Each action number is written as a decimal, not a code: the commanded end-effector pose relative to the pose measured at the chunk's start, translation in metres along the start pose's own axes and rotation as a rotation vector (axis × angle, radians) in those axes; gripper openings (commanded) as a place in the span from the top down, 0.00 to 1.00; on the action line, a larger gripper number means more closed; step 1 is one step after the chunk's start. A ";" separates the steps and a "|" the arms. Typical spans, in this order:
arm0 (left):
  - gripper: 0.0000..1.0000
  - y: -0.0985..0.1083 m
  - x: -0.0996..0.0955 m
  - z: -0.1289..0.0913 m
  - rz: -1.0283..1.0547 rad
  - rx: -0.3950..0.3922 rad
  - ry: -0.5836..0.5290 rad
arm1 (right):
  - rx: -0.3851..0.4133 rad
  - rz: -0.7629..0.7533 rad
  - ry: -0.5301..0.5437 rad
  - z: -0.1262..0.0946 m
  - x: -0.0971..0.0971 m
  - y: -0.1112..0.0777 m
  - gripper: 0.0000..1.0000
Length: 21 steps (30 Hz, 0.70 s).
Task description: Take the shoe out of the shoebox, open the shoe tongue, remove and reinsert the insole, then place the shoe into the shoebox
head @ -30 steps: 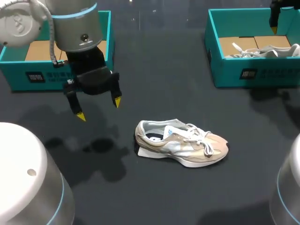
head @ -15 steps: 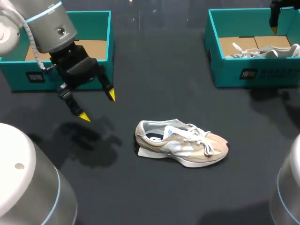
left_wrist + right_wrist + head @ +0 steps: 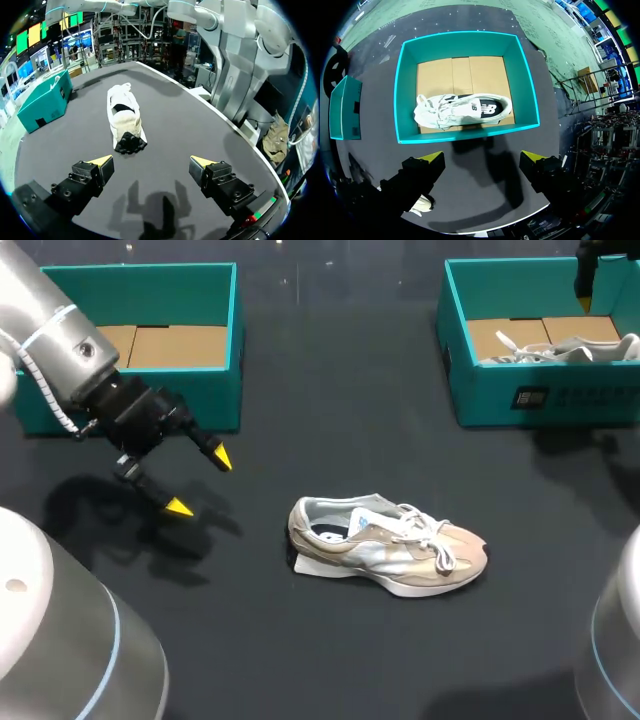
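A beige and white sneaker (image 3: pixel 388 546) stands on its sole on the dark table, toe pointing right. My left gripper (image 3: pixel 200 482) hangs open and empty, well to the left of the sneaker's heel. In the left wrist view the sneaker (image 3: pixel 124 116) lies ahead of the open left gripper (image 3: pixel 151 161), heel end nearest, not touching it. My right gripper (image 3: pixel 482 157) is open and empty, high above the front wall of the right teal shoebox (image 3: pixel 470 135). That box holds a white shoe (image 3: pixel 462 110). In the head view only one of its fingers (image 3: pixel 585 280) shows at the far right.
The left teal shoebox (image 3: pixel 215 390) stands at the back left with only a cardboard floor inside. The right shoebox (image 3: pixel 545 395) with the white shoe (image 3: pixel 560 348) stands at the back right. The right box (image 3: pixel 45 102) also shows beyond the sneaker.
My left arm has swung left and tilted, carrying its open gripper from in front of the left box toward the table's left side. The sneaker and the right arm stayed still.
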<state>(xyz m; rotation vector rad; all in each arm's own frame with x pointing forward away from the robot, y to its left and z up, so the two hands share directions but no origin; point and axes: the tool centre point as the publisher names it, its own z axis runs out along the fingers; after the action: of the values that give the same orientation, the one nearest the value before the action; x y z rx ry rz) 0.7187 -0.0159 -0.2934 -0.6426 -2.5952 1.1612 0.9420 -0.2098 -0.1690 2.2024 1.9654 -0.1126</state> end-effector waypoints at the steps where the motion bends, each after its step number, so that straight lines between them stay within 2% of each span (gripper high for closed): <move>1: 0.00 0.006 0.004 0.001 0.003 0.073 -0.014 | 0.001 0.001 -0.001 0.000 0.000 0.000 0.00; 3: 0.00 0.010 0.004 0.008 -0.001 0.077 -0.033 | 0.001 0.001 -0.001 0.000 0.000 0.000 0.00; 4: 0.00 0.013 0.005 0.014 -0.014 0.120 -0.028 | 0.001 0.001 -0.001 0.000 0.000 0.000 0.00; 7: 0.00 0.024 0.004 0.029 -0.033 0.160 -0.074 | 0.001 0.001 -0.001 0.000 0.000 0.000 0.00; 10: 0.00 0.034 0.000 0.036 -0.068 0.237 -0.078 | 0.001 0.001 -0.001 0.000 0.000 0.000 0.00; 11: 0.00 0.035 0.000 0.036 -0.078 0.235 -0.050 | 0.001 0.001 -0.001 0.000 0.000 0.000 0.00; 21: 0.00 0.037 -0.001 0.039 -0.086 0.234 -0.068 | 0.001 0.001 -0.001 0.000 0.000 0.000 0.00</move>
<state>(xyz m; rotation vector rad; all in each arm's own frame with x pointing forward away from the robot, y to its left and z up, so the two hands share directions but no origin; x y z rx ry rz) 0.7149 -0.0182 -0.3449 -0.4585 -2.4492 1.4496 0.9420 -0.2098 -0.1690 2.2025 1.9653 -0.1126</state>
